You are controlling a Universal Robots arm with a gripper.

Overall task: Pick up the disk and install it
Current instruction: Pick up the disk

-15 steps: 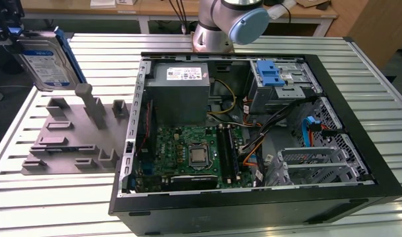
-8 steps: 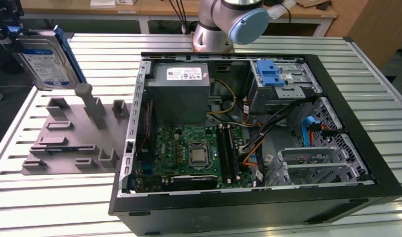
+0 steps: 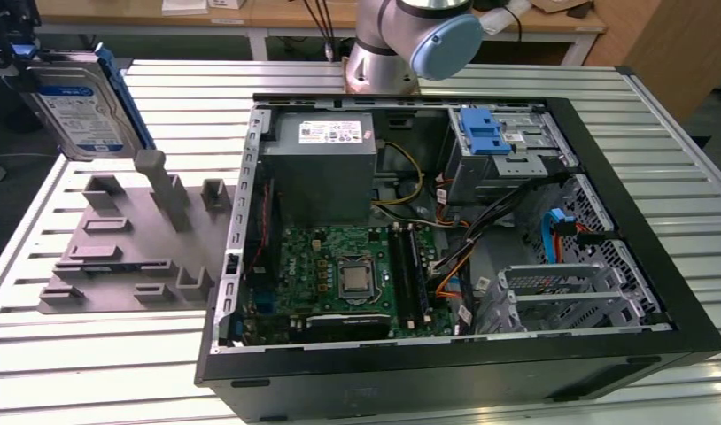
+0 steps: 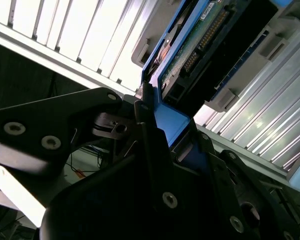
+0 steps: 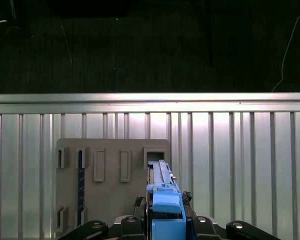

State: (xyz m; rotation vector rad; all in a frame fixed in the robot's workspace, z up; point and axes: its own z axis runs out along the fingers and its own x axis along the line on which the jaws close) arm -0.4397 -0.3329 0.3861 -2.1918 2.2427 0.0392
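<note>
While the disk (image 3: 83,106) hangs clear of the table, it sits at about ten o'clock in the exterior view, above the grey fixture plate (image 3: 124,257) and well apart from the open computer case (image 3: 455,266). It stands on edge, label facing the exterior camera.

Grip: in the second wrist view the gripper (image 4: 172,127) is pinched on the blue carrier at one end of the disk (image 4: 200,45), one black finger (image 4: 146,120) flat against the carrier's side. The first wrist view shows the same hold, the gripper (image 5: 167,222) clamping the carrier with the disk (image 5: 162,182) projecting toward the plate.

Handling, as judged: rigid and dense for its size; the metal faces look smooth and likely slippery. The circuit board and connector pins on one face are exposed, so knocks and pressure there are a risk. The plastic carrier frame is the sound place to hold, as now.

Count:
- disk: one
- gripper: one
- fixture plate: one, with several posts and slots
- computer case: one
- drive cage (image 3: 499,142) with blue latch: one, at about one o'clock
- power supply box (image 3: 325,168): one
</note>
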